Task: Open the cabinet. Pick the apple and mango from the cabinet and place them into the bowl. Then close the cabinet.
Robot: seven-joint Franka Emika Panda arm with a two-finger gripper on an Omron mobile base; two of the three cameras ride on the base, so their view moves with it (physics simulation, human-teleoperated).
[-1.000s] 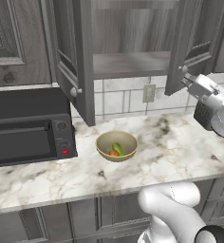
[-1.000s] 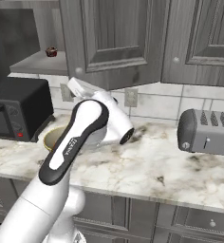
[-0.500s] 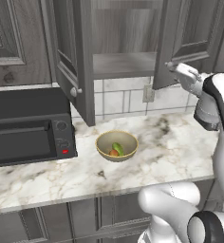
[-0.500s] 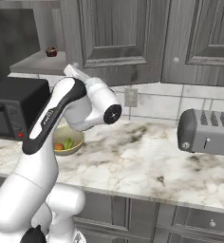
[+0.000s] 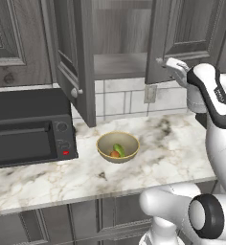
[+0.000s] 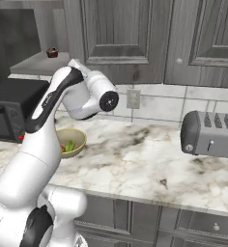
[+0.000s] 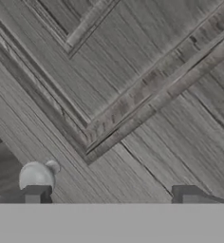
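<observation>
The cabinet [image 5: 119,67] has its left door [image 5: 72,57] swung wide open, and its right door [image 5: 186,38] stands angled across the right half. My gripper [image 7: 111,194] is open and pressed close to that door's panel [image 7: 133,95]. The round pale knob [image 7: 36,174] sits just above the left fingertip [image 7: 36,193]. From the left base view the gripper [image 5: 164,61] is at the right door's lower inner corner. The tan bowl [image 5: 105,143] stands on the counter below the cabinet, with the green mango [image 5: 118,149] and the orange-red apple [image 5: 115,154] inside it. From the right, the bowl [image 6: 77,137] shows the mango [image 6: 69,145].
A black microwave oven [image 5: 26,129] stands on the marble counter [image 5: 134,177] to the left of the bowl. A silver toaster [image 6: 210,132] sits at the right. A small cupcake [image 6: 51,51] rests on the cabinet shelf. A wall socket [image 5: 150,94] is behind the bowl.
The arm has shifted a little left and up along the right door. That door has turned further toward the cabinet front. The bowl and fruit have not moved.
</observation>
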